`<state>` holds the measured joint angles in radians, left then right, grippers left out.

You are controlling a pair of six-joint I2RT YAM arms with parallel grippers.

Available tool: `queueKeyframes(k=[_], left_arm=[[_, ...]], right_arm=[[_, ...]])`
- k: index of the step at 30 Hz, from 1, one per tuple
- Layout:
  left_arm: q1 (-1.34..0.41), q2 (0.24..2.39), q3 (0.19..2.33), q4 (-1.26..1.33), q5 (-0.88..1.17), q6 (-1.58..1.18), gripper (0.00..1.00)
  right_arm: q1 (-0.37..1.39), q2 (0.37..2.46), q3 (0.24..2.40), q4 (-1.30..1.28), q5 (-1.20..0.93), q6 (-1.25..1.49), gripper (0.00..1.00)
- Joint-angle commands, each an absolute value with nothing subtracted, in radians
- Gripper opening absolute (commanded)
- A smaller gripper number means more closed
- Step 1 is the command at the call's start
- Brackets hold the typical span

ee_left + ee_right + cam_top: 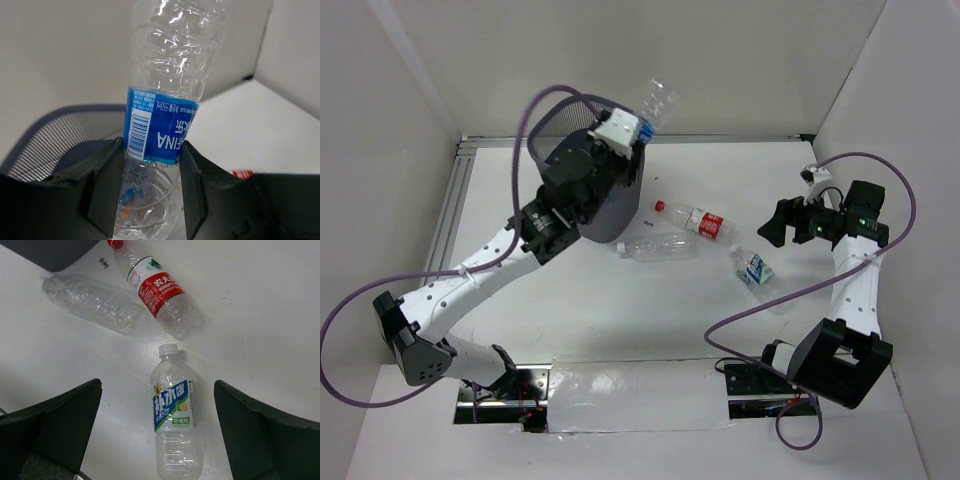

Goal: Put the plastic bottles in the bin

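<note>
Above the dark grey mesh bin (pixel 618 212), your left gripper (pixel 638 131) is clamped on a clear plastic blue-labelled bottle (pixel 660 100). Your right gripper (pixel 156 390) hangs with its jaws wide apart over a white-capped clear bottle (pixel 175 415) lying on the white table (pixel 620 310), near 2 others.

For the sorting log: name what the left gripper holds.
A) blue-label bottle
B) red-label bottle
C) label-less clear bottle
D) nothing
A: the left gripper is shut on the blue-label bottle over the mesh bin; the red-label bottle and label-less clear bottle lie on the table.
</note>
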<state>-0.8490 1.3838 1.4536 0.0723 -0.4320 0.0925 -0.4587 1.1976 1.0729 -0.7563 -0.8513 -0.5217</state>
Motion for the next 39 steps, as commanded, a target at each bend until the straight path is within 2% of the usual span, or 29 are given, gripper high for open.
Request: queueKeyframes(k=[1,6,7,9,10,12,16,23,24,27,31,34,35,37,38,39], left_arm=[[-0.758,1.371,1.543,0.208,-0.409,0.003,0.0],[-0.622,1.414,1.555,0.317,-0.485,-0.011,0.0],[-0.595,1.449,1.555,0.318,-0.511,-0.011,0.02],[-0.511,1.491,1.575,0.266,-0.512,-0.052,0.15],[-0.49,1.512,1.591,0.241,-0.503,-0.07,0.27],[-0.446,1.574,1.63,0.165,-0.468,-0.109,0.99],[-0.437,1.556,1.618,0.12,-0.442,-0.118,0.99],[-0.619,1.37,1.513,0.075,-0.206,0.023,0.99],[-0.676,1.343,1.449,0.046,-0.128,0.056,0.99],[-0.782,1.25,1.289,0.014,-0.074,0.066,0.99],[-0.891,1.152,1.048,0.038,-0.087,0.015,0.99],[-0.971,1.112,0.924,0.038,-0.11,-0.009,0.99],[-0.986,1.112,0.904,0.038,-0.11,-0.02,0.99],[-1.027,1.126,0.858,0.038,-0.124,-0.02,0.99],[-1.043,1.137,0.848,0.028,-0.135,-0.02,0.98],[-1.067,1.147,0.836,0.028,-0.147,-0.02,0.98]], right_arm=[[-0.463,1.184,1.077,-0.718,-0.865,-0.543,1.0],[-0.463,1.193,1.017,-0.739,-0.865,-0.612,1.0],[-0.463,1.193,1.017,-0.739,-0.853,-0.623,1.0],[-0.463,1.233,1.008,-0.767,-0.842,-0.655,1.0],[-0.454,1.244,0.999,-0.767,-0.81,-0.655,1.0],[-0.405,1.265,0.99,-0.767,-0.741,-0.635,1.0],[-0.325,1.27,0.947,-0.73,-0.584,-0.595,1.0],[-0.175,1.287,0.874,-0.66,-0.368,-0.526,1.0],[-0.163,1.296,0.874,-0.66,-0.35,-0.517,1.0],[-0.152,1.348,0.865,-0.617,-0.269,-0.493,1.0],[-0.129,1.41,0.845,-0.588,-0.204,-0.479,0.99],[-0.106,1.44,0.834,-0.574,-0.204,-0.502,0.89],[-0.106,1.44,0.834,-0.586,-0.225,-0.518,0.78],[-0.106,1.45,0.834,-0.623,-0.251,-0.541,0.64],[-0.106,1.441,0.845,-0.641,-0.282,-0.557,0.52],[-0.121,1.415,0.86,-0.664,-0.304,-0.59,0.47]])
